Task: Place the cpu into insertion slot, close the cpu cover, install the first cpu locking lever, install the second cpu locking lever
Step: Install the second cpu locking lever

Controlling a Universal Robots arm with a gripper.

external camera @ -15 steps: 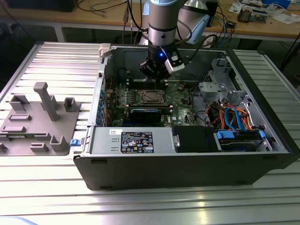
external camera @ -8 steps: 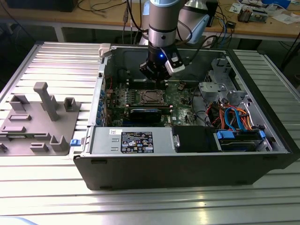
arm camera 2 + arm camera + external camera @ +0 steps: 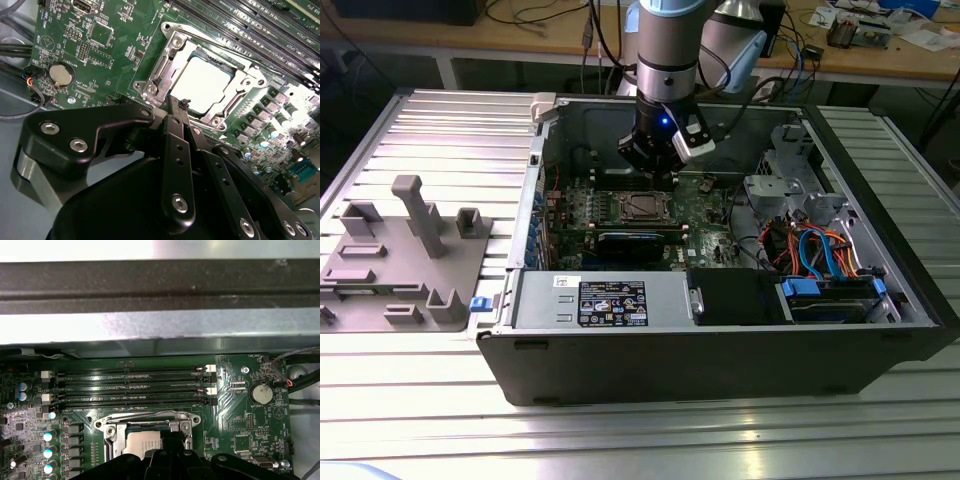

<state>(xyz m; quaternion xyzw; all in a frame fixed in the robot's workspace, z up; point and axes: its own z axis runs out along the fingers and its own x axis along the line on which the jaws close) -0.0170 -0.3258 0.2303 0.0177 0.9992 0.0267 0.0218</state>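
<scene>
The cpu [image 3: 202, 82] lies in the insertion slot [image 3: 642, 207] on the green board, its silver top showing through the window of the cpu cover [image 3: 170, 65]. The cover lies flat over it. A thin wire locking lever [image 3: 210, 45] runs along the socket's edge beside the memory slots; whether it is latched I cannot tell. My gripper [image 3: 179, 106] hangs just above the socket with its black fingers [image 3: 172, 150] pressed together, holding nothing. In the first wrist view the cpu [image 3: 142, 442] and cover [image 3: 112, 432] sit right under the gripper [image 3: 172, 440]. In the exterior view the gripper [image 3: 655, 165] hovers inside the case.
Long black memory slots [image 3: 130, 385] flank the socket. A coin battery [image 3: 61, 74] sits on the board. The power supply [image 3: 600, 300], drive bay with blue and orange cables [image 3: 820, 260] and case walls hem the arm in. A grey fixture [image 3: 400, 260] stands at the exterior view's left.
</scene>
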